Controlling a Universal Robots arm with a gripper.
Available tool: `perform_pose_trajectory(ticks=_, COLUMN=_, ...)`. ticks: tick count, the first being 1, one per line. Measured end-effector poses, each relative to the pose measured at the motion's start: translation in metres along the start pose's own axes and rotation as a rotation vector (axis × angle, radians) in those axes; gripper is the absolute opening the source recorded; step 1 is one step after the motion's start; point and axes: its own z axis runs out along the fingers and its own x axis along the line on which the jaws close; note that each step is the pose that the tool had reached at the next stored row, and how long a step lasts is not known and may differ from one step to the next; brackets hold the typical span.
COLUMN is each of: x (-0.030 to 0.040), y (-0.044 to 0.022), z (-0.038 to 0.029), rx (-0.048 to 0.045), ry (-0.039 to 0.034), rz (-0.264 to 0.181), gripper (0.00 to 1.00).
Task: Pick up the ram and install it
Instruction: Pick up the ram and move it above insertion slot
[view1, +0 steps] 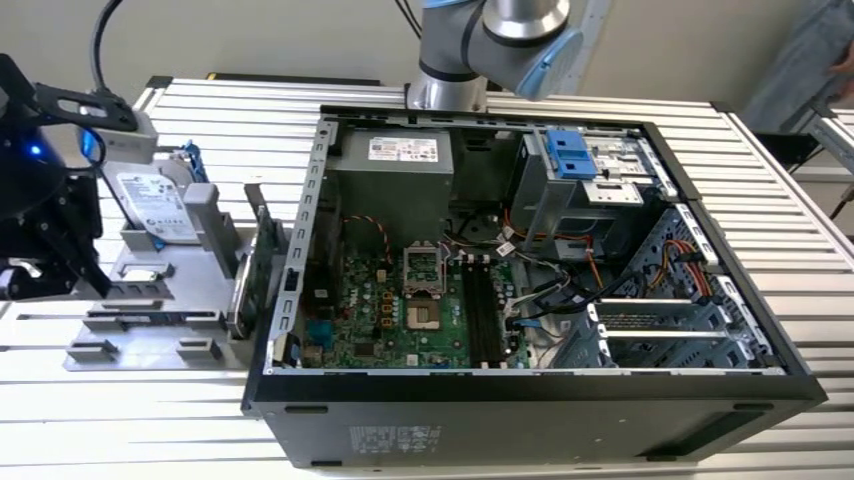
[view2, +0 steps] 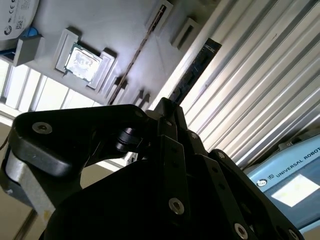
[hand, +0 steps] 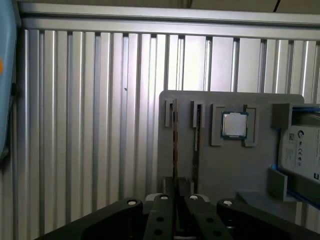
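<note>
1. The fingers (view2: 169, 132) are pinched nearly together on the ram (view2: 197, 67), which seems to hang well clear of its slot in the grey holder (view2: 125, 30).
2. The pick looks done or nearly so. Installing is left, since the memory slots (view1: 483, 300) in the open case (view1: 534, 385) look empty.
3. The arm's wrist (view1: 47, 200) hangs over the holder at the exterior view's left, well apart from the case.
</note>
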Motion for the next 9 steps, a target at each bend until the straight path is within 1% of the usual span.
perform_pose_trajectory(ticks=9, x=0.0000, y=0.0000, z=-0.0094, rx=0.0000, ry=0.0001, rz=0.000, gripper=0.00)
